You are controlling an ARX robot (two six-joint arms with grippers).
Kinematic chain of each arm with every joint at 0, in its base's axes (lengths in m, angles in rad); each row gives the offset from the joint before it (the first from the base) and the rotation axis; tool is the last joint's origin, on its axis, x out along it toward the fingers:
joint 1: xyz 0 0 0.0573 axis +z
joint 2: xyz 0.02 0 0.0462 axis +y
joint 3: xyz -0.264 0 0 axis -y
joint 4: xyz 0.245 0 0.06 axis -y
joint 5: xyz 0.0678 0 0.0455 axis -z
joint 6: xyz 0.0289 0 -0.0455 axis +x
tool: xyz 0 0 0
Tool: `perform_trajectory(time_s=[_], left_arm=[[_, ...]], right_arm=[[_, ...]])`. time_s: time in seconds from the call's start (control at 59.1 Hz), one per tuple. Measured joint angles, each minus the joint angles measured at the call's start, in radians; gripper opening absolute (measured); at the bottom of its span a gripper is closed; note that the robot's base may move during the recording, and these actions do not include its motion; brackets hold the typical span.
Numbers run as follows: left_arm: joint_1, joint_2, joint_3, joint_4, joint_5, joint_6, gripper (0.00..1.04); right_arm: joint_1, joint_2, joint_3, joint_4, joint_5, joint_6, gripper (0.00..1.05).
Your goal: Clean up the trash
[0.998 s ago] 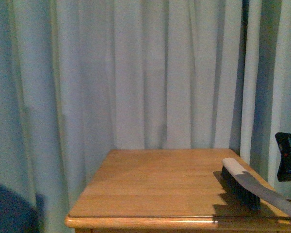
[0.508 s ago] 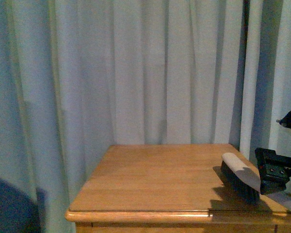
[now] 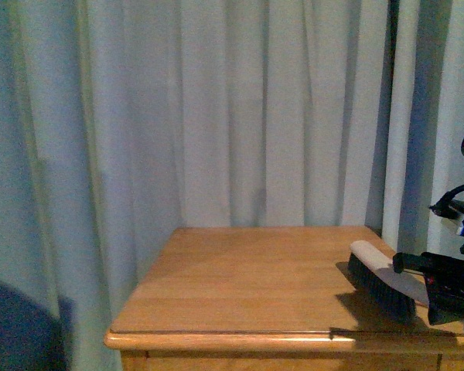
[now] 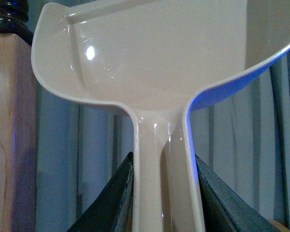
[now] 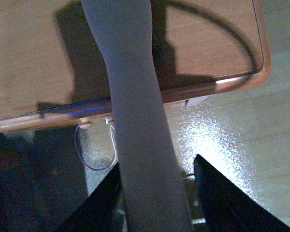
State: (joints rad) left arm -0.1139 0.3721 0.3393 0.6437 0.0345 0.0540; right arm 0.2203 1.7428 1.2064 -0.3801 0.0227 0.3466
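The trash is out of view in every frame. A cream plastic dustpan point(image 4: 150, 53) fills the left wrist view, and my left gripper point(image 4: 163, 159) is shut on its handle, with the pan held up in front of a curtain. My right gripper point(image 3: 437, 284) is at the table's right edge, open around the grey handle of the brush point(image 5: 135, 96). The brush head point(image 3: 379, 287) rests its dark bristles on the right side of the wooden table point(image 3: 240, 278).
Pale curtains point(image 3: 216, 116) hang close behind and to the left of the table. A wooden post point(image 4: 9, 121) stands beside the dustpan. Below the table's front edge point(image 5: 222, 84) lie shiny floor point(image 5: 232, 130) and a thin cable point(image 5: 94, 154).
My right gripper has come further into the front view, moving left toward the table's edge. The brush head stays on the table's right side. The view has shifted slightly.
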Motion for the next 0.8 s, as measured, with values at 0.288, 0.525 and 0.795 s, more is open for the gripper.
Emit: perform_trajectory(time_s=[0.288, 0.525, 0.795], left_arm=[[0.000, 0.000, 0.000, 0.000, 0.000, 0.000, 0.29], [0.000, 0.000, 0.000, 0.000, -0.001, 0.000, 0.29], [0.000, 0.000, 0.000, 0.000, 0.000, 0.000, 0.29]], right_arm=[[-0.003, -0.005, -0.004, 0.081, -0.005, -0.021, 0.20], [0.021, -0.164, -0.162, 0.381, 0.036, -0.185, 0.20], [0.062, -0.585, -0.465, 0.688, 0.061, -0.310, 0.20]])
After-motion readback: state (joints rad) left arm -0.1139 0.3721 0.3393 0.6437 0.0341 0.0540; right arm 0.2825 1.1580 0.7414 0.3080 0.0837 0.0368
